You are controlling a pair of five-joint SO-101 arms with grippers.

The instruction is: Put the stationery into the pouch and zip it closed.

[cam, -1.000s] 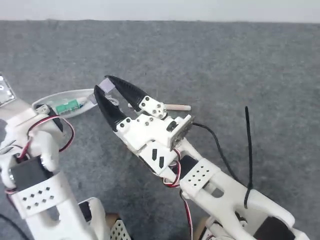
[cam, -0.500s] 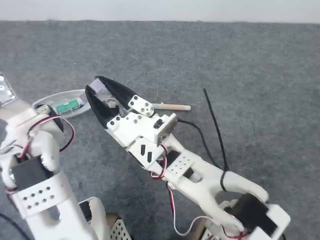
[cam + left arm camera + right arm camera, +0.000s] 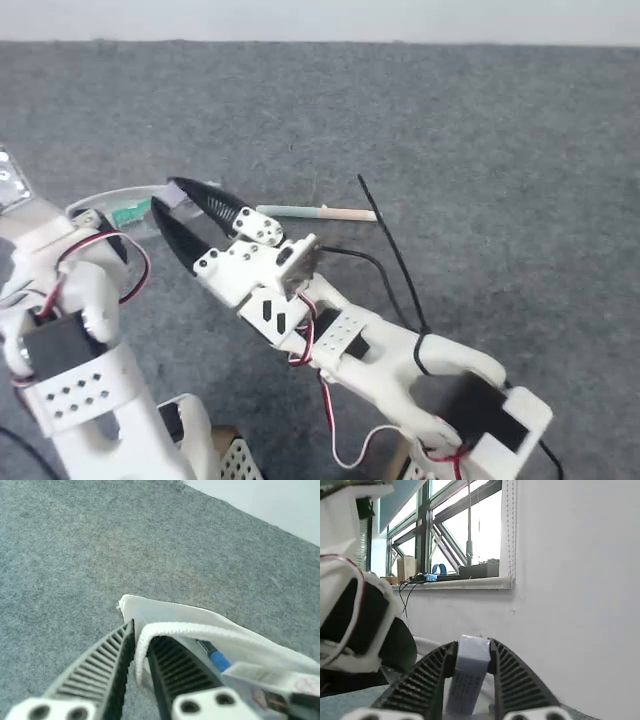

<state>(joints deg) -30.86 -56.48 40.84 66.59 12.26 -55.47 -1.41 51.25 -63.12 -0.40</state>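
The white pouch (image 3: 120, 208) lies on the grey carpet at the left, its mouth held open. My left gripper (image 3: 140, 633) is shut on the pouch rim (image 3: 165, 628); a blue pen (image 3: 217, 658) shows inside. A green item (image 3: 130, 212) sits in the pouch's opening. My right gripper (image 3: 164, 193) hovers right at the pouch mouth, shut on a small pale lavender eraser (image 3: 179, 197). The eraser (image 3: 468, 672) is pinched between the black fingers (image 3: 432, 672). A pale pencil (image 3: 312, 212) with a tan end lies on the carpet just behind the right arm.
Grey carpet (image 3: 480, 130) covers the table, open toward the back and right. The left arm's white body (image 3: 70, 330) stands at the near left. The right arm's black cables (image 3: 395, 260) arc over the carpet beside its base (image 3: 480, 410).
The right arm has swung left with the eraser, bringing its fingertips to the pouch mouth. More of the pencil has come into sight. The left arm and pouch have stayed put.
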